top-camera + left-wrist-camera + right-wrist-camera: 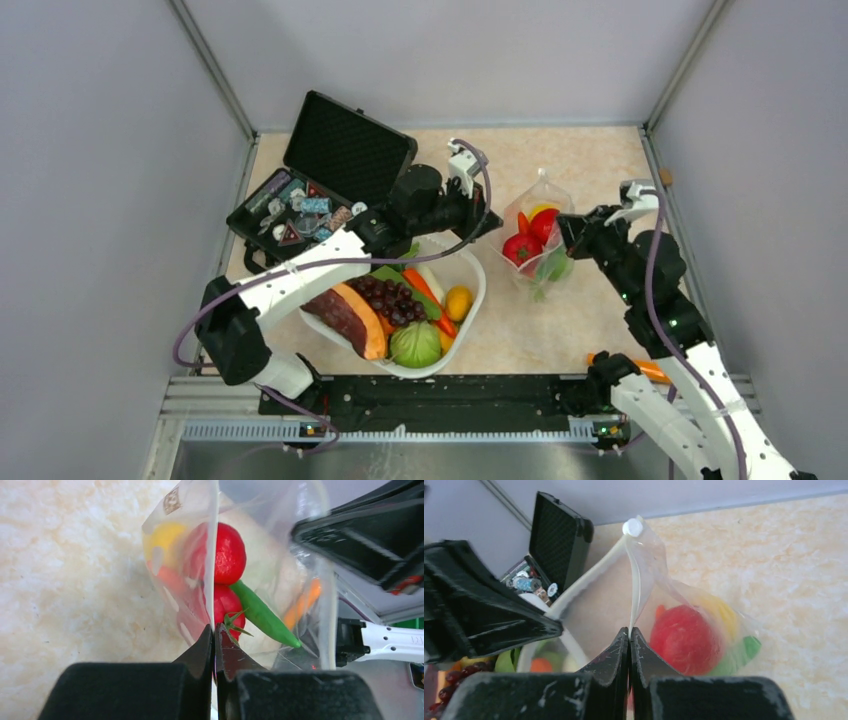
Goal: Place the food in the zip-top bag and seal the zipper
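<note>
The clear zip-top bag (527,213) hangs over the table right of the basket. Inside it are two red tomatoes (229,552), a yellow lemon (162,537) and a long green pod (262,614). My left gripper (490,222) is shut on the bag's left edge, and in the left wrist view the thin plastic strip runs straight into the left gripper (215,630). My right gripper (565,228) is shut on the right side. In the right wrist view the white zipper (634,580) runs down into the right gripper (629,631), with a white tab (632,527) at its top end.
A white oval basket (473,268) holds a papaya slice (350,315), dark grapes (390,297), a green cabbage (415,343), carrots and a yellow fruit. An open black case (345,148) sits at the back left. An orange piece (652,371) lies by the right arm's base. Grey walls enclose the table.
</note>
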